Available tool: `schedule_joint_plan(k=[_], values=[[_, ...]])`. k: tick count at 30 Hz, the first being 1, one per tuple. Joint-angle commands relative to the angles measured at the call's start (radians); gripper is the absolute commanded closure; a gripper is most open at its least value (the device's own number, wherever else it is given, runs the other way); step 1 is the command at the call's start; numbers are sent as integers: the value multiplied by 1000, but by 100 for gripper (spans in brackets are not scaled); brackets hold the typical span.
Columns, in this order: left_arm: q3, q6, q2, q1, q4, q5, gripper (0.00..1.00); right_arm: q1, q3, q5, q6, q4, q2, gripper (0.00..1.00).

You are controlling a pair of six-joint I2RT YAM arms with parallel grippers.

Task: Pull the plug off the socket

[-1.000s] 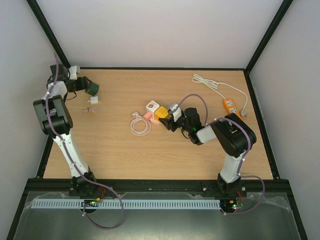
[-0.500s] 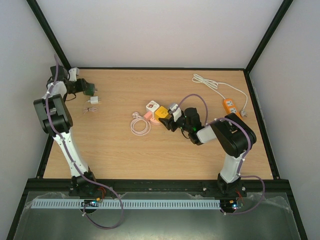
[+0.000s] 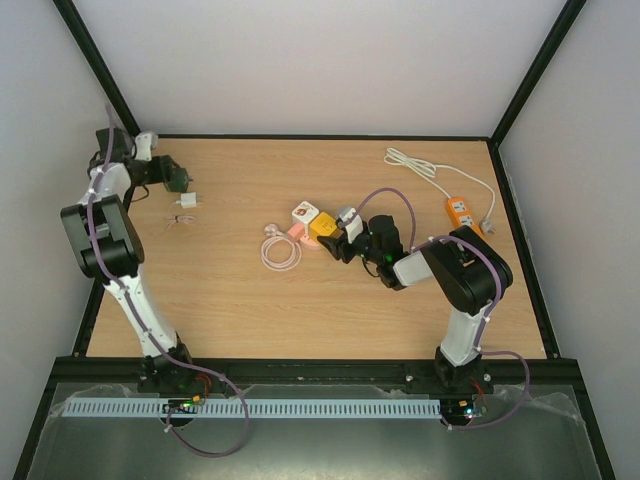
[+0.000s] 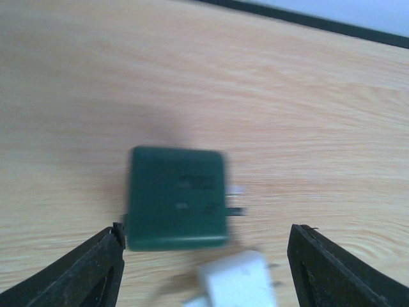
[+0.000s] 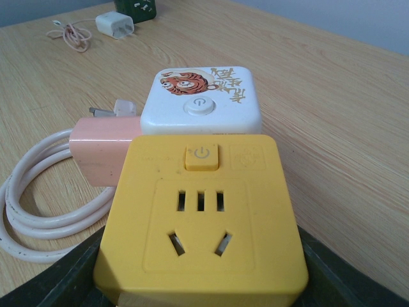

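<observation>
A dark green plug [image 4: 177,198] lies on the wood table, prongs to the right, with a white charger [image 4: 236,278] just in front of it. My left gripper [image 4: 206,231] is open, its fingers [image 4: 83,268] wide apart on either side of the plug and not touching it. In the top view this gripper [image 3: 174,179] is at the far left. My right gripper [image 5: 203,275] is shut on a yellow socket cube [image 5: 201,217], which shows empty holes. In the top view that cube [image 3: 323,227] sits mid-table at the right gripper [image 3: 340,236].
A white socket cube [image 5: 201,99] and a pink plug [image 5: 102,150] with a coiled white cable [image 5: 38,217] touch the yellow cube. An orange power strip [image 3: 461,212] with a white cord [image 3: 420,168] lies at the back right. A thin cable [image 3: 180,218] lies near the white charger [image 3: 188,201].
My left gripper has barely moved and is still near the table's far-left corner. The right arm and the socket cubes have not moved.
</observation>
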Motion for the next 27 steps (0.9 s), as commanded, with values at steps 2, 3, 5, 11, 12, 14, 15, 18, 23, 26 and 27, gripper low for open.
schedule_joint_plan(k=[2,3,5,11,12,14,15,18,23,26,27], values=[[-119,101,-221,-130,6,-11,27,0,6,18,10,-50,28,78],[-139,116,-251,-155,6,-2,26,-1,6,20,10,-49,27,78],[-227,150,-305,-212,11,16,26,0,5,19,11,-49,28,78],[-406,236,-384,-410,-17,19,27,0,3,13,13,-45,26,77],[-429,240,-389,-437,-14,11,28,0,3,14,13,-46,26,77],[-467,242,-405,-494,-2,1,29,0,1,13,10,-44,25,77],[-484,241,-415,-513,10,-2,29,0,-1,12,9,-42,24,77],[-490,216,-425,-568,34,-20,29,1,-12,-3,-3,-30,21,77],[-412,184,-379,-648,32,-35,31,2,-12,-5,-5,-31,19,78],[-368,180,-345,-690,38,-52,32,1,-15,-8,-6,-29,15,79],[-352,183,-332,-710,36,-60,33,2,-16,-9,-6,-29,15,79]])
